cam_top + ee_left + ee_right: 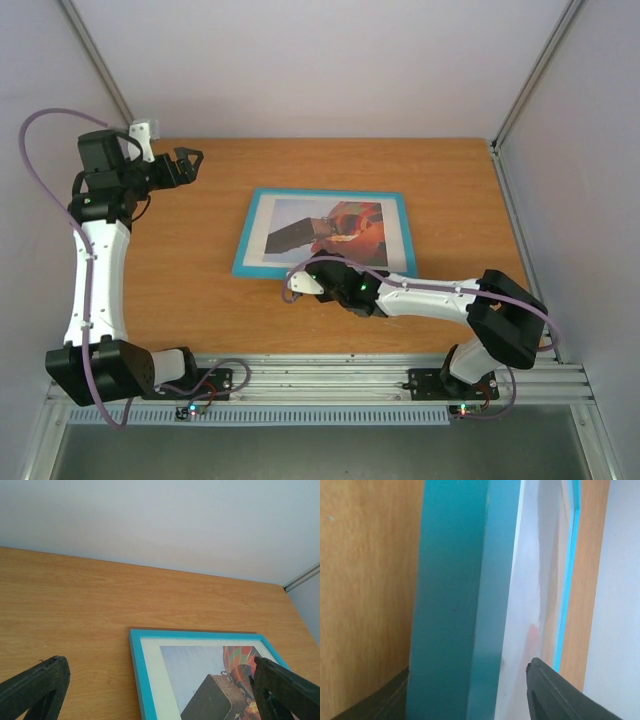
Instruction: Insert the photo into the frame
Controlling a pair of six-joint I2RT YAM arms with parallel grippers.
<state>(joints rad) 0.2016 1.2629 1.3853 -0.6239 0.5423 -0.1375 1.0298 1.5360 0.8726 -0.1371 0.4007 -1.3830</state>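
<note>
The frame [245, 236], turquoise-edged, lies face up in the middle of the table, its near edge raised off it. The photo [300, 214] of the balloon sits inside it behind a white mat; both also show in the left wrist view, the frame [137, 670] and the photo [195, 665]. My right gripper [312, 272] is at the frame's near edge. In the right wrist view its jaws [467, 680] straddle the turquoise edge [455, 605], one finger at the outer side and one finger [555, 695] over the front. My left gripper [192, 163] is open and empty, raised at the back left, away from the frame.
The wooden table [180, 290] is enclosed by pale walls at the back and sides. A metal rail [330, 378] carrying the arm bases runs along the near edge.
</note>
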